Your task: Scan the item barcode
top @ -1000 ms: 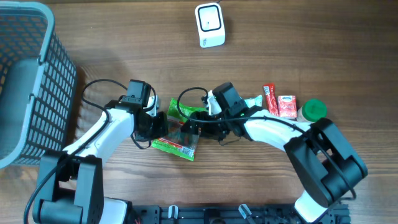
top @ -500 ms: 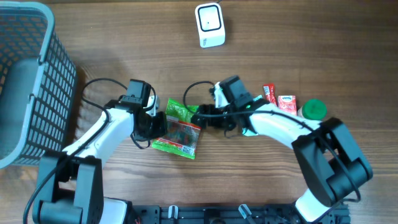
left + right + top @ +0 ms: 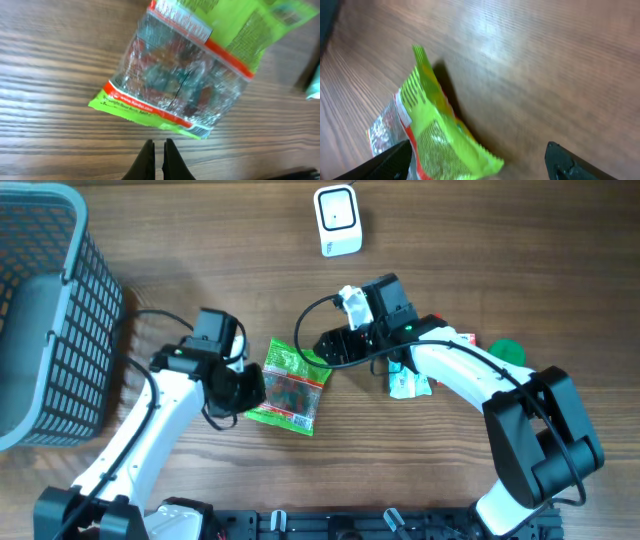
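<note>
Left hand (image 3: pixel 157 152) is sitting closed and empty just short of the snack packet (image 3: pixel 288 388); right hand (image 3: pixel 328 346) is hanging open beside its green top. Mesh basket (image 3: pixel 95 330) is standing far left, contents unclear. Packet is lying on the wooden counter (image 3: pixel 400 470), long axis running near to far, green end pointing toward the white scanner (image 3: pixel 337 220).

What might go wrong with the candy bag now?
The left gripper is shut just short of the bag, so it may only shove it. The right gripper is open near the bag's green end; that crinkly plastic might slip out. The scanner sits well away, so the bag might drop on the way.
</note>
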You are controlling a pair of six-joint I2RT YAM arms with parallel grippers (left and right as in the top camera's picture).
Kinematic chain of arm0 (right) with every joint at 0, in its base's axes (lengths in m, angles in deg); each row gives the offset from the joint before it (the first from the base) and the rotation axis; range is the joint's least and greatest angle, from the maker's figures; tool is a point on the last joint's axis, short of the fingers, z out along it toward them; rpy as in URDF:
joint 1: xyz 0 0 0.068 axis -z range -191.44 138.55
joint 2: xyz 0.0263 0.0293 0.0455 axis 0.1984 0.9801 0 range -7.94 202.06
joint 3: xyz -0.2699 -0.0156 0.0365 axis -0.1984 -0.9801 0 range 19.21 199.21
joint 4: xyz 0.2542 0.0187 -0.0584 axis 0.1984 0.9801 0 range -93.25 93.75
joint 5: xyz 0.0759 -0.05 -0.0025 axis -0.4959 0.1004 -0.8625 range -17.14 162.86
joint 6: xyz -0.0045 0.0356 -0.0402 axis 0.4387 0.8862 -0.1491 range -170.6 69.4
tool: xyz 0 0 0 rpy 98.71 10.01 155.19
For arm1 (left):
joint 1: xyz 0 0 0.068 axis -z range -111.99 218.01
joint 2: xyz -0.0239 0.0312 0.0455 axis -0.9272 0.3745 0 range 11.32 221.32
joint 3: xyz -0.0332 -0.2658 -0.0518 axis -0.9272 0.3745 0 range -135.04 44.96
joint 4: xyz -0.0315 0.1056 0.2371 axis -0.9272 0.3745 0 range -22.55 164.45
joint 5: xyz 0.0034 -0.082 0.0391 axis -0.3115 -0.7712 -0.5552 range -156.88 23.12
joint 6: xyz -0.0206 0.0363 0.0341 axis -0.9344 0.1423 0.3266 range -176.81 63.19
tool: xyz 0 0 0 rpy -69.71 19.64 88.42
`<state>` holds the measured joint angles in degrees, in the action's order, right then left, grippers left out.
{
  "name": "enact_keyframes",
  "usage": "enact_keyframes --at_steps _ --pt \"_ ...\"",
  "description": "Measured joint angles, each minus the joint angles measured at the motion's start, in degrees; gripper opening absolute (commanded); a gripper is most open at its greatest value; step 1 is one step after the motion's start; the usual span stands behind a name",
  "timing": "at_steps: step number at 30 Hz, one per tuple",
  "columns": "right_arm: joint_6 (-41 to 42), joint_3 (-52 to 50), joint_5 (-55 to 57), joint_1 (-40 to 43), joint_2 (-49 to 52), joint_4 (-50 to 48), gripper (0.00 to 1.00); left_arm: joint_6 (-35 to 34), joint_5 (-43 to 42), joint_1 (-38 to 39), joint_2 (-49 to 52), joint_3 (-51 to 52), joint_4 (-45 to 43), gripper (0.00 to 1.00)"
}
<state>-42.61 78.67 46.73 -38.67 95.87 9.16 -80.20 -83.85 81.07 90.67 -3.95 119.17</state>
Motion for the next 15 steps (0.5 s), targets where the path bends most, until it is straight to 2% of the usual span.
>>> enact_keyframes --at_steps 2,11,15 --pt "-0.8 0.0 0.2 0.0 0.0 -1.7 0.73 -1.2 0.0 0.9 0.1 2.3 -2.3 0.04" --pt "-2.2 -0.1 0.3 -0.6 0.9 -5.2 0.58 -5.8 0.0 1.5 1.8 7.4 -9.0 0.04" --pt "-1.3 -0.1 0.2 -1.2 2.7 -5.7 0.58 -6.3 0.0 1.5 3.8 7.4 -9.3 0.04"
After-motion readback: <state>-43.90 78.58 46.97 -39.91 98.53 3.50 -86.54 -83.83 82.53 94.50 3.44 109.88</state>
